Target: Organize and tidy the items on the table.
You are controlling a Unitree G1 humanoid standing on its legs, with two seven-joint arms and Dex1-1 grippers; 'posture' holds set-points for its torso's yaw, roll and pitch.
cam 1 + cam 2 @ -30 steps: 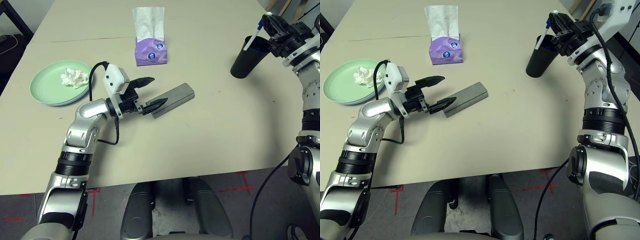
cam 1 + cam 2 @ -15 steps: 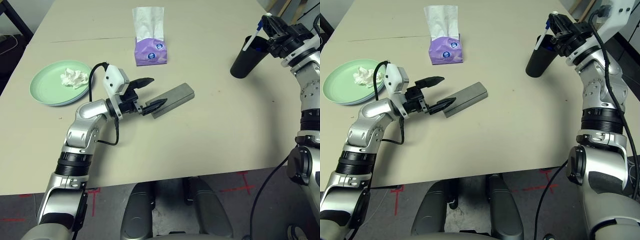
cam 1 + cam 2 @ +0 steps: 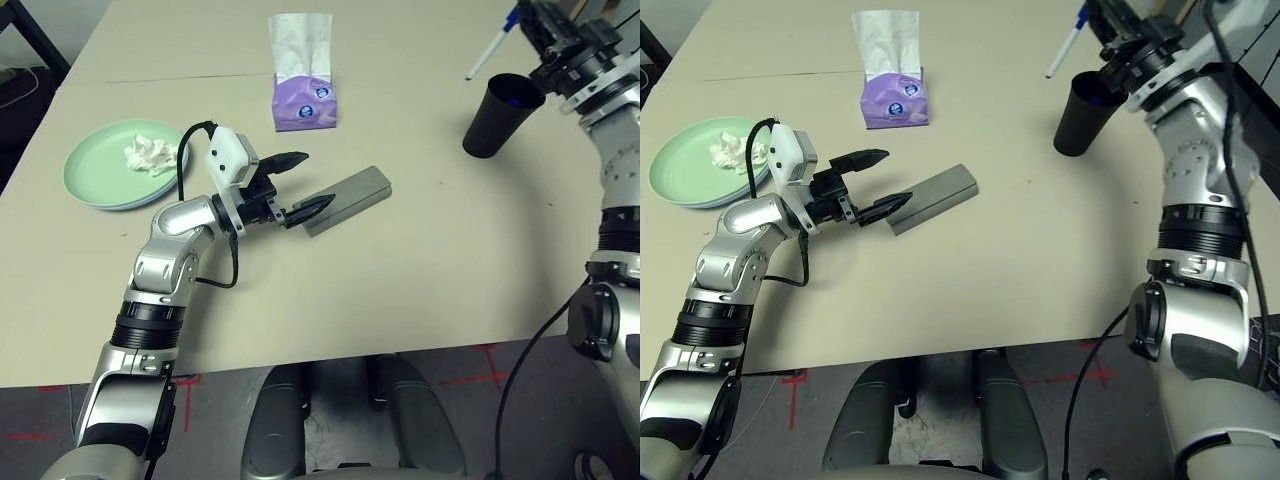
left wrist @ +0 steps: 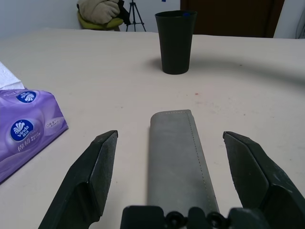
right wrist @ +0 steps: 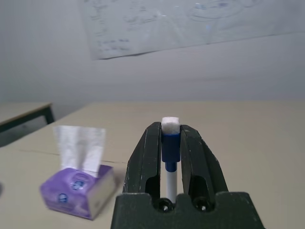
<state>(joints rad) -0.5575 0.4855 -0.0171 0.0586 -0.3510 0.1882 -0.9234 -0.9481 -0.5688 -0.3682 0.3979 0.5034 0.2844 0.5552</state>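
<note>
1. The left end effector (image 3: 297,185) hangs low over the middle of the desk (image 3: 420,260), released, its two black fingers spread wide to either side of the near end of the grey oblong glasses case (image 3: 347,199).
2. In the left wrist view the case (image 4: 178,162) lies flat on the desk between the fingers (image 4: 86,183), with a clear gap on each side, so it is not gripped.
3. The right end effector (image 5: 170,143) is raised at the far right, clenched on a white pen with a blue cap (image 3: 490,50).
4. The pen slants out to the left of the end effector, its lower tip above and just left of the black cup (image 3: 497,115); it looks clear of the cup's rim, though the angle makes this hard to judge.
5. The black cup stands upright at the far right of the desk.
6. The purple tissue box (image 3: 304,102) sits far centre, a white tissue standing up from its top.
7. At the left, the pale green plate (image 3: 95,170) rests on the light blue plate (image 3: 122,205), whose edge shows beneath it.
8. The crumpled white tissue (image 3: 148,154) lies on the green plate.
</note>
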